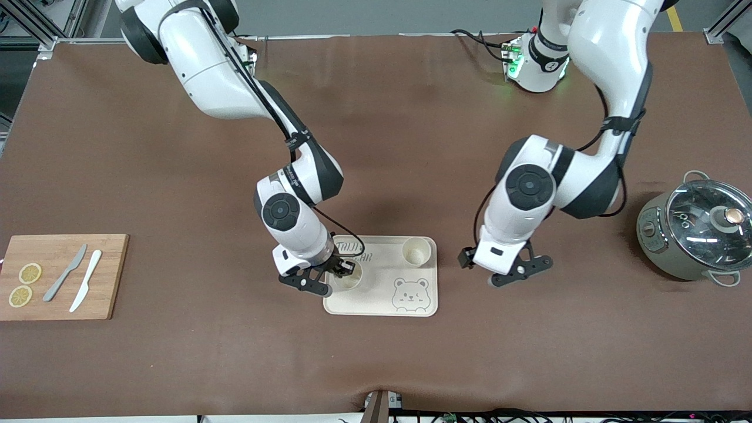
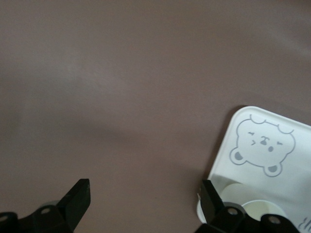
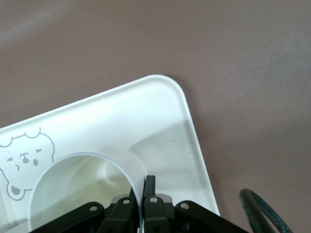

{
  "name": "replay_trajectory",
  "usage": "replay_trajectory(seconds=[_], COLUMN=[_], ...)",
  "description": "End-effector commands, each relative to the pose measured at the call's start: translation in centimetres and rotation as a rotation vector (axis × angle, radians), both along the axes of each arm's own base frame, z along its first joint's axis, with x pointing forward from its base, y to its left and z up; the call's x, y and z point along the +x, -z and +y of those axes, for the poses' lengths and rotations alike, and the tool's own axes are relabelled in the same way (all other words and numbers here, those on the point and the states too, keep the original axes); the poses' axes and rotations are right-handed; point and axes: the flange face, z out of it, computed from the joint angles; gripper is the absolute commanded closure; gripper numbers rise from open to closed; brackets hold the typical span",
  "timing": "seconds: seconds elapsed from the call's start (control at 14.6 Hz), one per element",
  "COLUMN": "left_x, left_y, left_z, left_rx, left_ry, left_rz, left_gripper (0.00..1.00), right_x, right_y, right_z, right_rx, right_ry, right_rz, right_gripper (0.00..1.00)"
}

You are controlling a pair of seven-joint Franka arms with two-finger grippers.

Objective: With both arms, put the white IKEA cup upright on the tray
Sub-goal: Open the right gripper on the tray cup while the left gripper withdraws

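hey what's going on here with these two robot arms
The right gripper is shut on the rim of a white cup, which is held upright just over the cream tray at the end toward the right arm. A second white cup already stands upright at the tray's corner nearer the left arm's end. The left gripper moves with its jaws open, holding nothing, over the bare table beside the tray.

A wooden cutting board (image 1: 61, 276) carries two knives (image 1: 76, 279) and lemon slices (image 1: 24, 284); a lidded pot (image 1: 696, 232) stands well apart.
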Motion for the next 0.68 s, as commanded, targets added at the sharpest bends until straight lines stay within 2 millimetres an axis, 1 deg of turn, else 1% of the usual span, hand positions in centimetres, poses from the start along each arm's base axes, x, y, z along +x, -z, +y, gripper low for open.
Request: replay_trajectory(seconds=[0.0,0.14,0.27,0.34,0.41,0.48,0.62], left_x=[0.0,0.2,0.3,0.5,0.5,0.5,0.5], left_y=[-3.0,-3.7,-3.7,-3.6,-3.7,-3.8,-4.7], left_z=[2.5,3.9,4.6,5.1,5.3,5.5,7.6], left_rx=[-0.018,-0.015,-0.010,-0.008,-0.007,-0.004,0.011], left_ry=[0.054,0.078,0.097,0.093,0.094,0.110,0.149], left_rz=[0.016,0.025,0.030,0.031,0.031,0.035,0.063], left_gripper=[0.00,0.00,0.00,0.00,0.00,0.00,0.00], right_x=[-0.1,-0.3,-0.5,-0.7,-0.8,-0.9,-0.9], right_y=[0.7,1.2,1.8,1.9,1.9,2.4,2.5], right_z=[1.2,1.5,1.5,2.0,2.3,2.3,2.3], right_rx=[0.003,0.003,-0.004,-0.004,-0.001,-0.004,-0.004], right_ry=[0.007,0.003,0.001,-0.005,-0.012,-0.012,-0.011], right_rz=[-0.017,-0.018,-0.015,-0.021,-0.033,-0.033,-0.033], right_gripper=[1.00,1.00,1.00,1.00,1.00,1.00,1.00])
